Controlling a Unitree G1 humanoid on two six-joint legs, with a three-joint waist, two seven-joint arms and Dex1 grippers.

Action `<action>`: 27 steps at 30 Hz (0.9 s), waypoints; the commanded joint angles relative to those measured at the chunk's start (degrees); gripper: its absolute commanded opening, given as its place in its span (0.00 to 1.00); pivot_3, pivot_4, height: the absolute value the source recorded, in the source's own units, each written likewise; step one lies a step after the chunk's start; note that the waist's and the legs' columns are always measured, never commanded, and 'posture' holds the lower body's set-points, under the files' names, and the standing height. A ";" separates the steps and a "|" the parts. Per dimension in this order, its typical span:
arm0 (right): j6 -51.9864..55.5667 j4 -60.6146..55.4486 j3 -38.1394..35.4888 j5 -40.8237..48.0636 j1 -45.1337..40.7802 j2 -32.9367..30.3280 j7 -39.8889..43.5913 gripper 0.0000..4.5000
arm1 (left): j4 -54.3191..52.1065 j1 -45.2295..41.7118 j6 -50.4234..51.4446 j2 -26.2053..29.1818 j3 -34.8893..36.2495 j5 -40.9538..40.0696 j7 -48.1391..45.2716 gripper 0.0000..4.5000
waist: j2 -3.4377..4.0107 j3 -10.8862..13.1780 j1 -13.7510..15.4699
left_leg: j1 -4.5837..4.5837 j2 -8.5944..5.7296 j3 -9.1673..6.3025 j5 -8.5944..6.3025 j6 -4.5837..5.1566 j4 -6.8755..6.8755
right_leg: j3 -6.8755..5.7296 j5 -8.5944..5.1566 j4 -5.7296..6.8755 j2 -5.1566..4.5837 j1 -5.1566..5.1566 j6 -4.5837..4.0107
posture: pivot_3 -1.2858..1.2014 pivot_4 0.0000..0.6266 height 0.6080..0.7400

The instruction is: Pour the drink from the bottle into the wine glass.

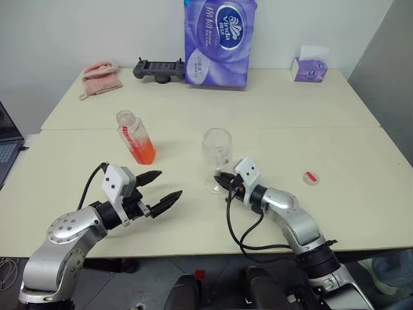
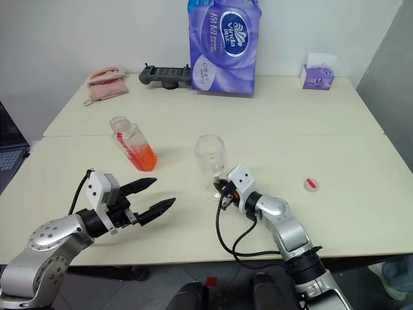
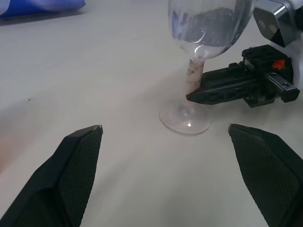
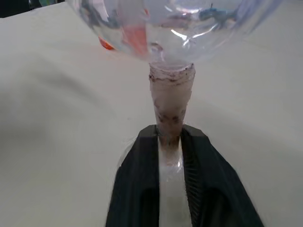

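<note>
Bottle (image 1: 136,136) stands uncapped just ahead of your left gripper (image 1: 160,187), fingers spread wide and empty; your right gripper (image 4: 169,142) pinches the wine glass (image 1: 216,158) stem, centre table.

The counter (image 1: 335,155) is a smooth, matt cream surface. The wine glass (image 1: 216,150) is clear, glossy glass, its stem wrapped in rough, stained whitish tape. The bottle (image 1: 135,136) is clear, shiny plastic. At 12 o'clock a tissue pack (image 1: 218,40) wears glossy purple plastic film; at 11 o'clock lies a soft pink cloth (image 1: 100,77). The left gripper (image 1: 160,188) has matt black fingers (image 3: 75,175) with a fine ribbed texture.
</note>
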 commanded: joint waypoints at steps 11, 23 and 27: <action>5.51 -13.03 -3.20 4.35 0.99 -7.61 7.00 1.00 | 4.12 -0.26 -9.42 -5.86 6.29 5.74 8.94 1.00 | 0.00 0.00 0.15 | -0.02 -0.01 -0.01 0.00 0.00 0.02 | -0.01 0.01 -0.03 -0.04 0.00 -0.01 | 0.52 0.24 1.00; 29.86 -27.00 -25.99 36.25 -10.16 -36.82 25.09 1.00 | 7.78 -4.21 -15.54 -12.33 10.33 13.35 24.46 1.00 | -0.08 -0.01 -0.13 | 0.02 0.00 -0.02 -0.01 0.03 0.05 | -0.10 -0.03 -0.05 -0.02 0.12 0.07 | 0.52 0.24 1.00; 33.01 -21.69 -25.34 38.57 -22.23 -38.04 24.63 1.00 | 9.58 -7.06 -15.30 -13.44 8.87 14.59 26.46 1.00 | -0.10 -0.02 0.08 | 0.05 0.00 -0.01 -0.02 0.03 0.01 | -0.09 -0.02 -0.04 0.01 0.12 0.06 | 0.52 0.24 1.00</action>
